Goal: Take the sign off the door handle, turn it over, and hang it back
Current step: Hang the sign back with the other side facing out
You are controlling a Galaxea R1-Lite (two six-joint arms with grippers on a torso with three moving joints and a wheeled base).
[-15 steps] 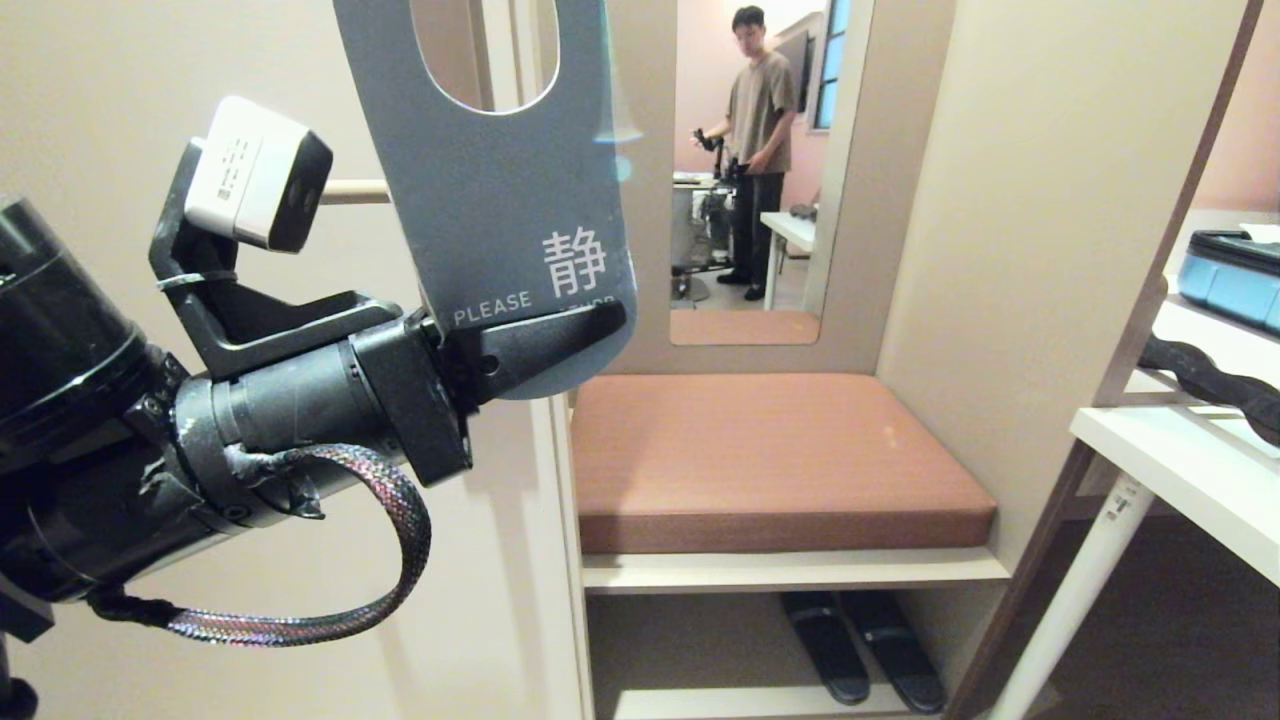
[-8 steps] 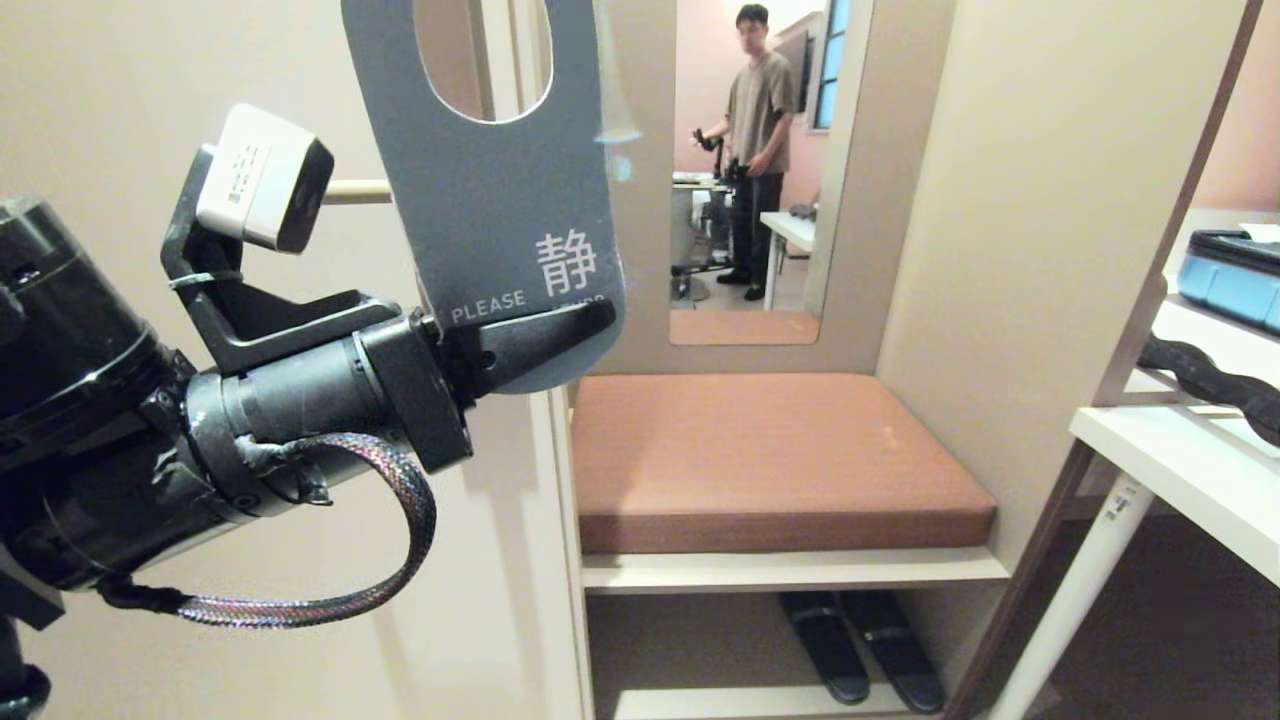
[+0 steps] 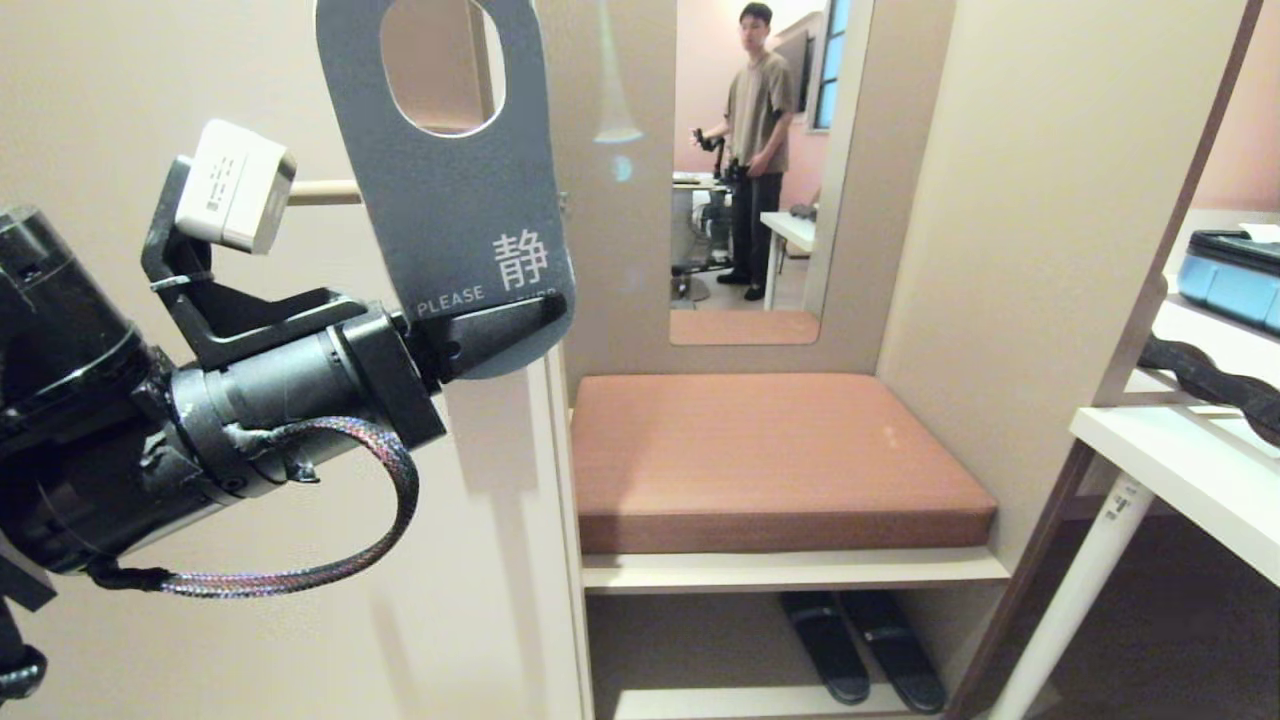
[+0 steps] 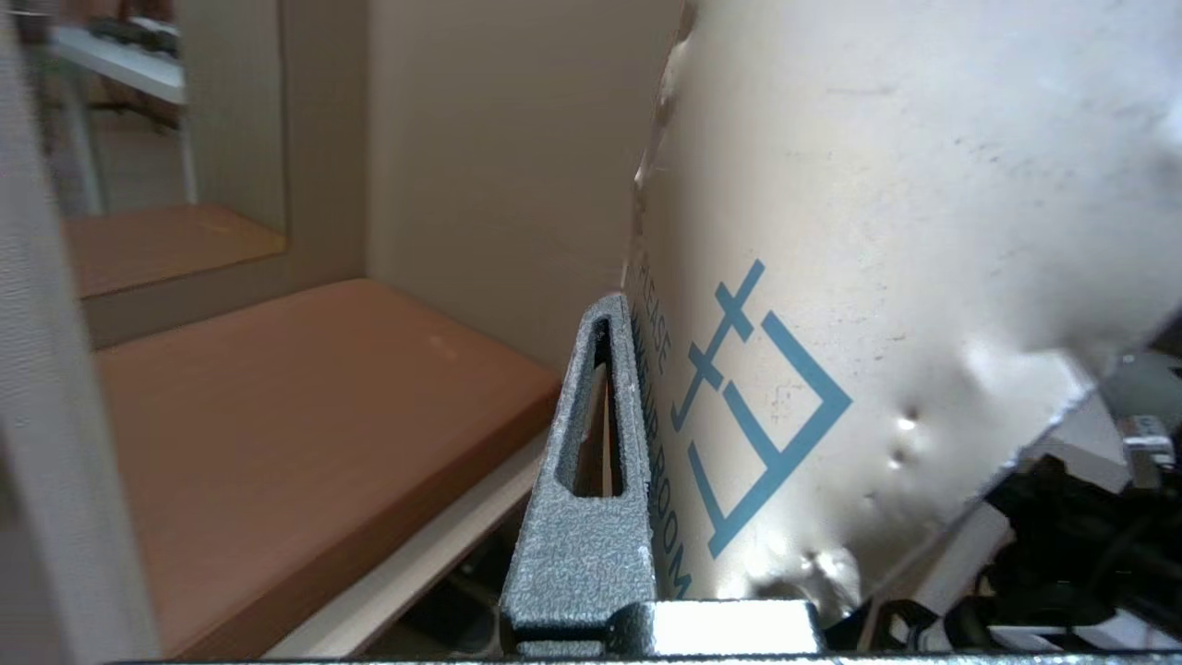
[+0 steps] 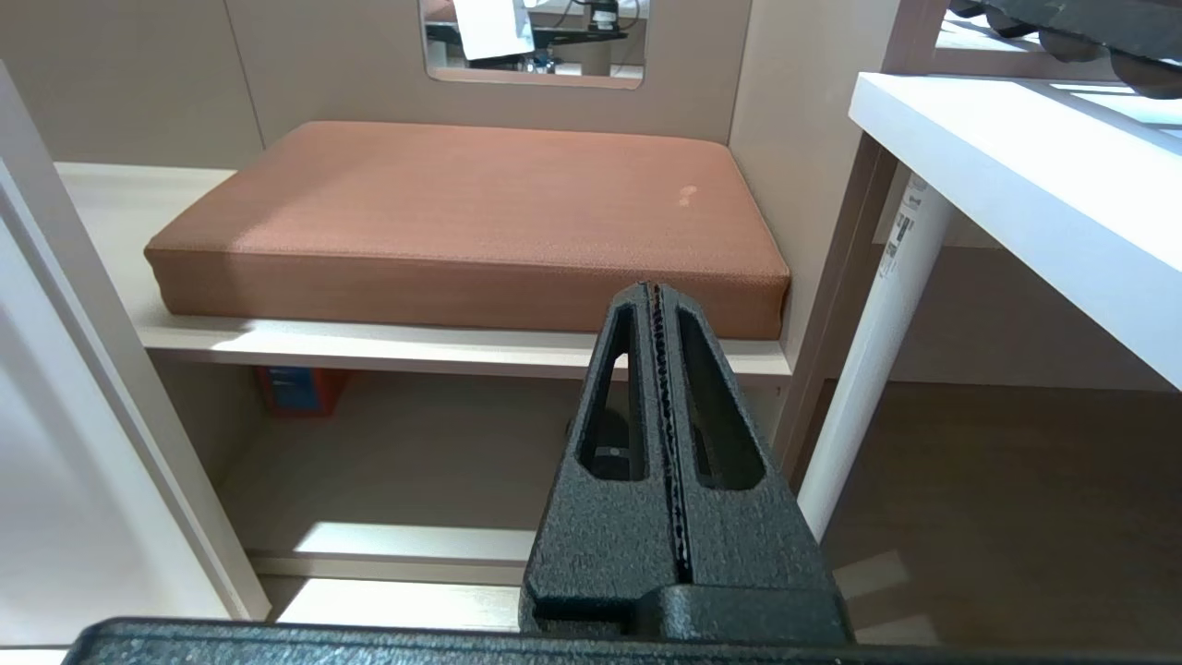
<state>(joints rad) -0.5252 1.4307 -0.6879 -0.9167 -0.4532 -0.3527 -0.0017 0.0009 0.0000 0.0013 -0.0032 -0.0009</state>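
Left of brown cushion (image 3: 770, 455): left gripper (image 3: 520, 325) clamped on sign (image 3: 450, 210) at lower end; sign long axis near upright, oval hole topmost, blue face toward head camera. Door handle (image 3: 325, 192) pokes out behind sign. Right gripper (image 5: 657, 305) pressed shut, empty, before cushion.

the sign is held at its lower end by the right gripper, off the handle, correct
Not quite. The head view shows the left gripper clamped on the lower end of the sign, not the right one. The sign is indeed off the door handle.
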